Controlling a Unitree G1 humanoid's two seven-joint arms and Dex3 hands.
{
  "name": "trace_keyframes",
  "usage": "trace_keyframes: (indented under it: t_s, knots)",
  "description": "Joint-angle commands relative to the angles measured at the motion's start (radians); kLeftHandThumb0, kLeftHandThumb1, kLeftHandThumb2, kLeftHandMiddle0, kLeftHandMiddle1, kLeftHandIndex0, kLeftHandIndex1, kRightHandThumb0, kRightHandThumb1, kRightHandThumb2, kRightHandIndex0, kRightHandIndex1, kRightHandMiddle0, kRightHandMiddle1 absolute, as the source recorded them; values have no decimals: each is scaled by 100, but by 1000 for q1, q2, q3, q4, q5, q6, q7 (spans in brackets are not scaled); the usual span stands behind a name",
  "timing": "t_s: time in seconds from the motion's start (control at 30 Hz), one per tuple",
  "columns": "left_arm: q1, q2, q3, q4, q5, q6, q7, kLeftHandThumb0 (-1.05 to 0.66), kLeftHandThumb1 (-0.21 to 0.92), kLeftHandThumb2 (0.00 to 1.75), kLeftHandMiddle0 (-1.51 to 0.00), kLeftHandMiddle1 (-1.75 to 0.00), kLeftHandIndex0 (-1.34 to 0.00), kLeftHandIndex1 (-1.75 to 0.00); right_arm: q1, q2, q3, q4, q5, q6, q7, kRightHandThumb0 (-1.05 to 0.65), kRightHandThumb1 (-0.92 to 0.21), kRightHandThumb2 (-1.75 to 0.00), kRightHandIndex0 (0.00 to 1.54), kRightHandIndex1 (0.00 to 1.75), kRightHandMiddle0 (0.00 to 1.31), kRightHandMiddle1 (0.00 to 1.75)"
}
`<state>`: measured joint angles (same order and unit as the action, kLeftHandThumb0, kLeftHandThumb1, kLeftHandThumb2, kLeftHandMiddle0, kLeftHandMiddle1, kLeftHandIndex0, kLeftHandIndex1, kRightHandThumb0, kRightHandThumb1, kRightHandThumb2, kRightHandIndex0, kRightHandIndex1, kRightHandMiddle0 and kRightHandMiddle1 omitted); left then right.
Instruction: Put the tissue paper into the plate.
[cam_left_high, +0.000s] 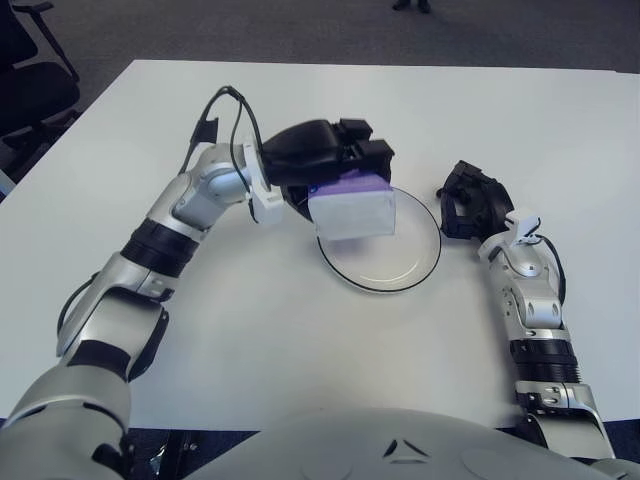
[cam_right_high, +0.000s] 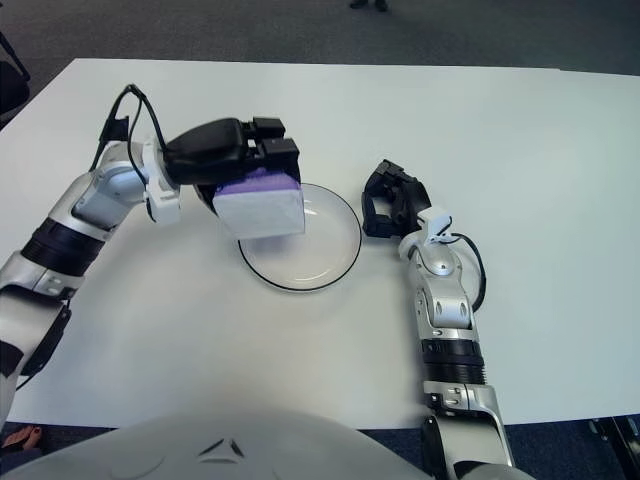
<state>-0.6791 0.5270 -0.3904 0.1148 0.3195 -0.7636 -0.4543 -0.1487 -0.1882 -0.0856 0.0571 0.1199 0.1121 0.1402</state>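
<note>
A white and purple tissue pack (cam_left_high: 353, 207) is gripped in my left hand (cam_left_high: 330, 165), whose black fingers curl over its top. The pack hangs over the left part of a white plate with a dark rim (cam_left_high: 405, 283) near the middle of the table; whether it touches the plate I cannot tell. In the right eye view the same pack (cam_right_high: 262, 207) covers the plate's left edge (cam_right_high: 322, 278). My right hand (cam_left_high: 470, 200) shows just right of the plate, black fingers curled, holding nothing.
The white table (cam_left_high: 300, 340) stretches around the plate. A black office chair (cam_left_high: 30, 90) stands off the table's far left corner. Dark carpet lies beyond the far edge.
</note>
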Motion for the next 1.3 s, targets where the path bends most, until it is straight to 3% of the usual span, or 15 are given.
trace_keyframes:
  t_s: [0.0,0.4,0.5,0.7,1.07,1.1,1.17,1.27]
  knots:
    - [18,9,2,-36,26,21,-30,0,2,163,-86,-166,-61,-175,124,41,10,134,9,77,6,-49,-30,-133,116,175,62,175]
    - [50,-80,-51,-30,-14,131,-121,0,6,160,-82,-169,-57,-175,116,36,16,140,7,83,-3,-49,-30,-133,116,175,62,175]
    - [82,-109,-75,-16,17,146,-115,-1,-1,169,-86,-173,-63,-174,114,33,19,143,2,87,-4,-49,-31,-133,114,175,62,175]
    - [89,-140,-95,27,91,114,-69,-1,-7,174,-88,-174,-70,-171,110,34,22,151,0,85,-6,-48,-32,-131,110,175,61,175]
    - [51,-162,-118,112,297,-75,114,-1,-9,175,-89,-175,-75,-166,109,34,29,150,-5,93,-13,-48,-33,-130,108,175,60,175]
    - [49,-164,-121,116,319,-83,129,-18,4,161,-102,-175,-71,-169,109,34,29,150,-5,93,-14,-48,-34,-129,107,175,60,175]
    - [41,-166,-126,129,369,-108,173,-33,16,148,-113,-175,-67,-172,109,34,30,150,-7,96,-16,-47,-34,-128,105,175,59,175]
    - [26,-168,-134,155,421,-139,227,-44,25,139,-121,-175,-65,-174,108,34,30,151,-7,100,-18,-47,-35,-127,104,175,58,175]
